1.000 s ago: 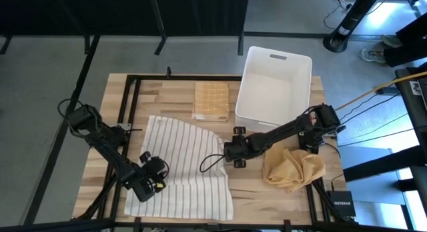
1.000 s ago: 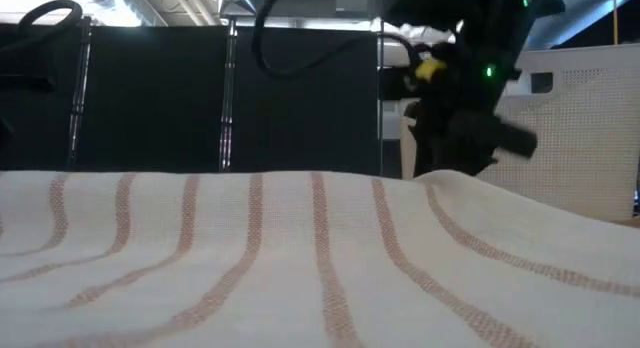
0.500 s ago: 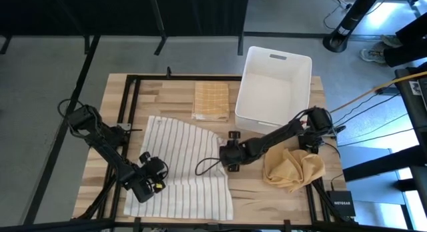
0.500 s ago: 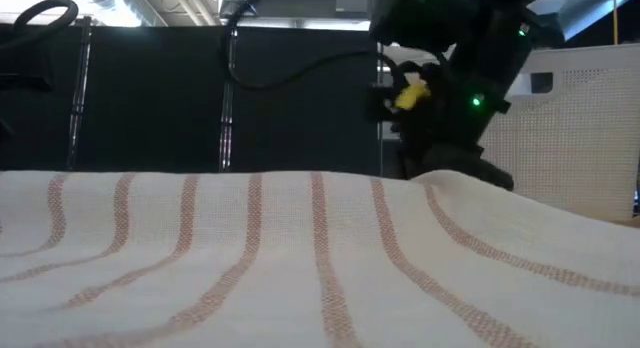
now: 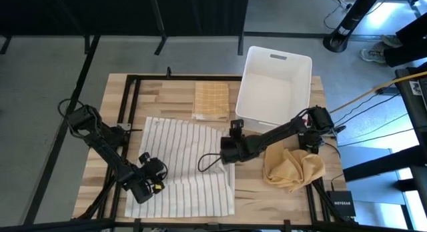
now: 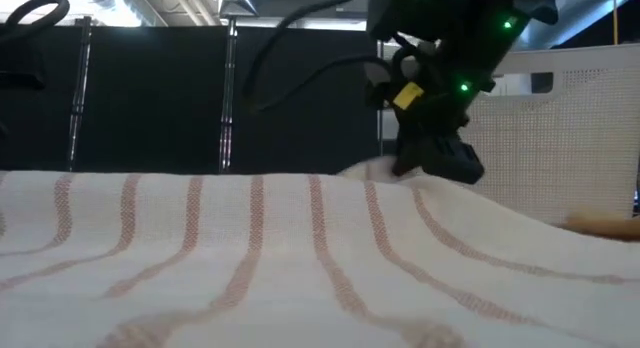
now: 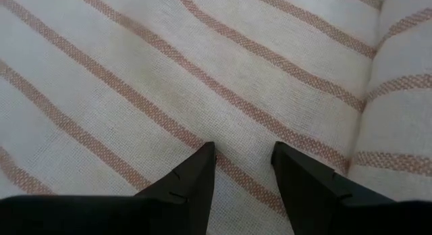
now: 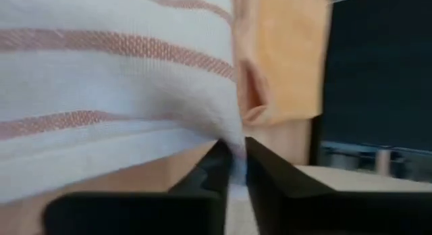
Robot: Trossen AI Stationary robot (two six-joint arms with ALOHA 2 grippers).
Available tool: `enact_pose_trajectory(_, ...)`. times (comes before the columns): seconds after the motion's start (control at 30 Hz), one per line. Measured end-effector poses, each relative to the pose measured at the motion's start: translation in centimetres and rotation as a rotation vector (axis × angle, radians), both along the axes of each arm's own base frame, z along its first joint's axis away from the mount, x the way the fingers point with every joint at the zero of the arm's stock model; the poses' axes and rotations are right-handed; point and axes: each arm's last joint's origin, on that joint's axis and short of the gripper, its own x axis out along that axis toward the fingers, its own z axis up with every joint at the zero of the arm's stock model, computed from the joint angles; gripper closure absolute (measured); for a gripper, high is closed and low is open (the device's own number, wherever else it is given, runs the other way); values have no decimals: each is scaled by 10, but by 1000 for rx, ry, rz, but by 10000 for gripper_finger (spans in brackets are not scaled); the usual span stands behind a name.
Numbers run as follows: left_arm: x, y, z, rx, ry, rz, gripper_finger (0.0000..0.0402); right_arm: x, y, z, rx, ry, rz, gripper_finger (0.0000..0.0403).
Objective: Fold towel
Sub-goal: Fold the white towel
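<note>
Striped towel [image 7: 202, 73] coarse woven cloth; table [image 5: 173, 92] seemingly matt wood.

Right pincer [image 8: 233, 166] pinched (left [image 7: 243, 169] apparently parted)

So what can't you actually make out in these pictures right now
- Left gripper: in the high view the arm's own body hides its fingertips on the striped towel.
- Right gripper: in the high view the fingertips are hidden under the gripper's own body.
- Table: in the low view the towel fills the foreground and hides the tabletop.
- White bin: only a blurred wall shows in the low view.
- Crumpled yellow cloth: partly hidden under the right arm.
</note>
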Motion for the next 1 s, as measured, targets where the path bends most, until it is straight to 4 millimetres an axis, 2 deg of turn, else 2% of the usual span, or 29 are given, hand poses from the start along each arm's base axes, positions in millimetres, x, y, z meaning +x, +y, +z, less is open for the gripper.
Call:
enact_pose_trajectory(0.2,0,1,2,5,13,-24,256,-5,2,1,72,100,11,237)
enact_pose_trajectory(0.3,3,0,14,-5,26,-58,256,-4,12,21,115,134,-1,189)
enact_pose_trajectory(0.43,12,-5,46,-26,-28,-137,256,-1,35,53,280,129,-15,153)
enact_pose_trajectory(0.57,16,-11,75,-95,-68,-224,256,4,67,64,485,68,88,144)
enact_pose_trajectory(0.67,12,-13,86,-245,12,-272,256,6,88,61,593,-6,171,147)
enact_pose_trajectory(0.73,7,-15,90,-338,64,-259,256,5,98,54,599,-60,211,154)
enact_pose_trajectory(0.8,0,-17,90,-385,104,-234,256,1,102,44,583,-91,193,162)
enact_pose_trajectory(0.93,-17,-19,89,-392,159,-164,256,-9,95,20,614,-142,19,181)
enact_pose_trajectory(1.0,-26,-21,88,-385,182,-132,256,-7,96,16,640,-216,-17,190)
